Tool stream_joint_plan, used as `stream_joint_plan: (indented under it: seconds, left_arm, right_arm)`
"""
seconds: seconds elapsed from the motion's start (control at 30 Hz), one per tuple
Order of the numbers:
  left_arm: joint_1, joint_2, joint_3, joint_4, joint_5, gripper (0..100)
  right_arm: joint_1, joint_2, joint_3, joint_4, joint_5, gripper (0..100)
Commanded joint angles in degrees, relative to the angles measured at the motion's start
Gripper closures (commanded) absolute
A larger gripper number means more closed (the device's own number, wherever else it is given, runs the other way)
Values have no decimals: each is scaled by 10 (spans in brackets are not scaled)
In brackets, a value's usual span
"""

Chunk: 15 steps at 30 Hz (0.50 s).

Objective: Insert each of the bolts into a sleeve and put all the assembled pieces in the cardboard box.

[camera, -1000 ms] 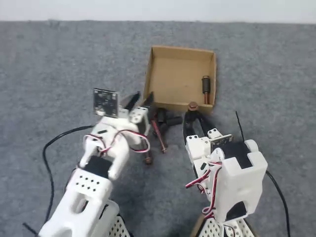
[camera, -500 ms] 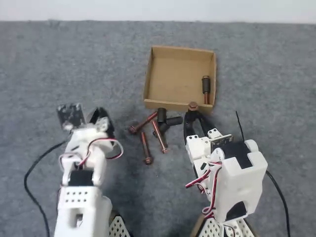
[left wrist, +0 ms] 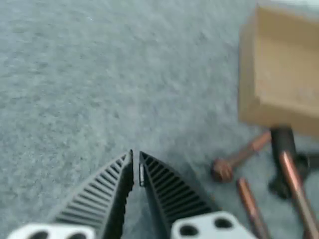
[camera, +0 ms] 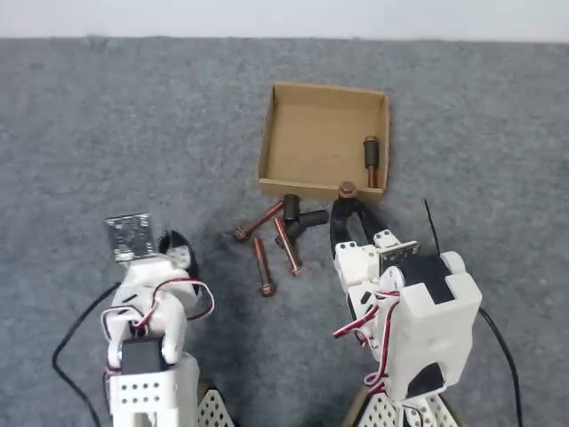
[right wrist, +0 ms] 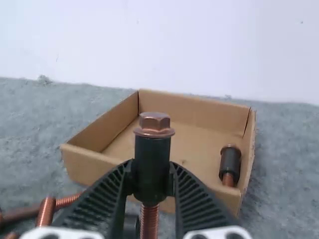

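Gripping the black sleeve (right wrist: 152, 159) around its middle is the sound choice, and your right pincer (right wrist: 151, 181) is clenched on it there. It holds the piece upright, with the copper bolt's (right wrist: 154, 122) hex head on top and the thread hanging below, just short of the cardboard box's (camera: 265, 142) near wall. Expect the piece to be stiff, small and fairly dense. Smooth metal may slip or swing in ribbed jaws, so I'd keep it vertical. The box looks light and would probably slide if nudged. It sits toward the worktop's (camera: 107, 116) far edge, with one assembled piece (camera: 371, 158) already inside.

Three loose bolts (camera: 262, 265) and the spare sleeves (camera: 292, 206) lie just on its near side. They're best taken mid-shank.

Your left pincer (left wrist: 135, 164) is closed on nothing, nearer the worktop's near edge.

No label or writing is legible on the box, bolts or sleeves.
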<state>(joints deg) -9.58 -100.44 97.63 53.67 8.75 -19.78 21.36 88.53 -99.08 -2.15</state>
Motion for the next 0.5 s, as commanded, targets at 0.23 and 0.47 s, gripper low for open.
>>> stream_joint_plan:
  seconds: [0.23, 0.47]
  left_arm:
    - [6, -27, -10, 34, -53, 983]
    - [6, -27, -10, 33, -54, 982]
  right_arm:
    - [73, -59, -145, 74, -3, 992]
    - [74, -211, -253, 378, -3, 992]
